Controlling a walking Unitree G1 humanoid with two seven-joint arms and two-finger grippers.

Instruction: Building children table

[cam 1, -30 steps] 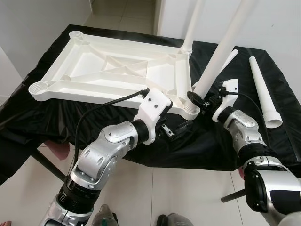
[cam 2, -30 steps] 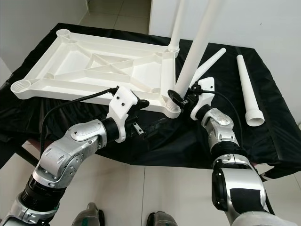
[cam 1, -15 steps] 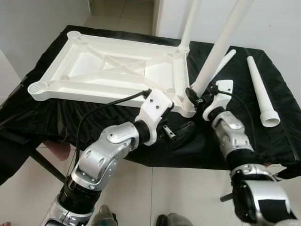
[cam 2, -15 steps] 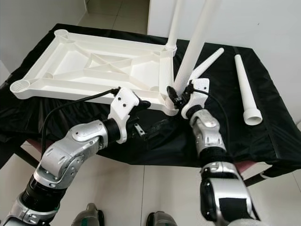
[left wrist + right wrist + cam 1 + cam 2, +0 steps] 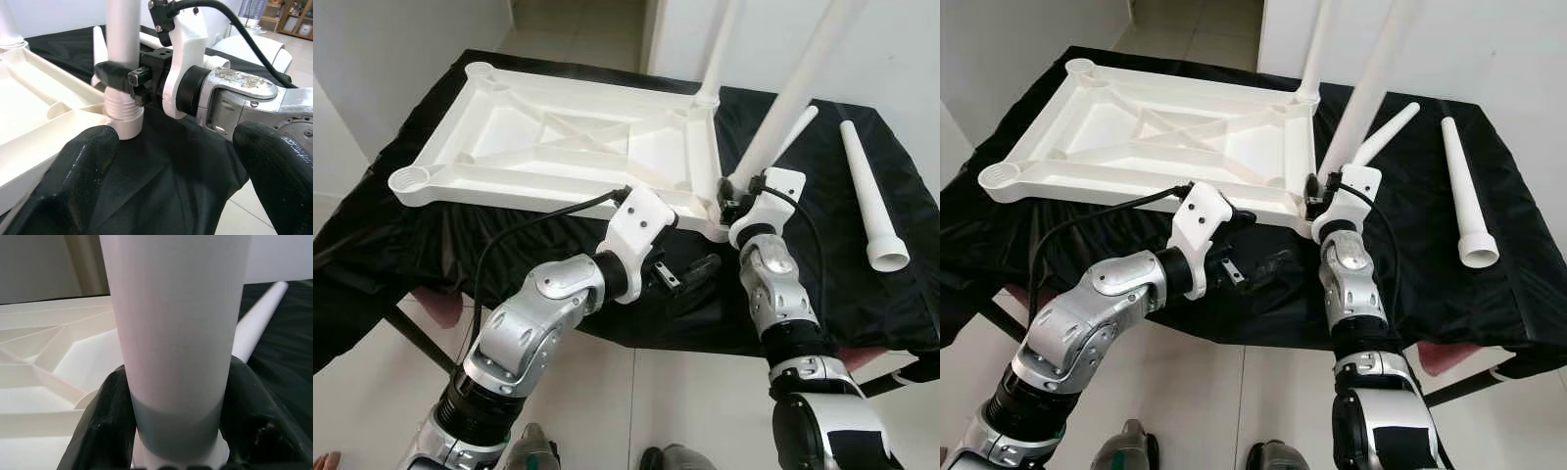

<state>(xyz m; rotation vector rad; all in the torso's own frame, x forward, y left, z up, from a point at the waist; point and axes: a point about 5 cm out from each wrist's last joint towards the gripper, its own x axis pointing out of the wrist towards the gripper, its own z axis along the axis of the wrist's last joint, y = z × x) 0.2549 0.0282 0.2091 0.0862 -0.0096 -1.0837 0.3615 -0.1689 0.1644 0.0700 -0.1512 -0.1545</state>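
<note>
- The white tabletop (image 5: 558, 147) lies upside down on the black-draped counter (image 5: 822, 284), ribbed underside facing up, long axis running left to right.
- One white leg (image 5: 717, 54) stands upright in the far right corner socket.
- A second leg (image 5: 793, 103) rises from the near right corner socket, leaning slightly to the right as it goes up.
- The right end effector (image 5: 732, 204) is clamped around this second leg just above the socket; the right wrist view shows a black finger (image 5: 110, 421) on either side of the shaft.
- The left wrist view shows the leg's threaded foot (image 5: 121, 106) seated in the socket, a detail hidden from the head camera.
- The left end effector (image 5: 690, 282) hovers near the counter's front edge, fingers spread, holding nothing.
- Two loose legs lie on the cloth to the right: one (image 5: 869, 201) with its wide end towards the robot, the other (image 5: 793, 127) partly behind the gripped leg.
</note>
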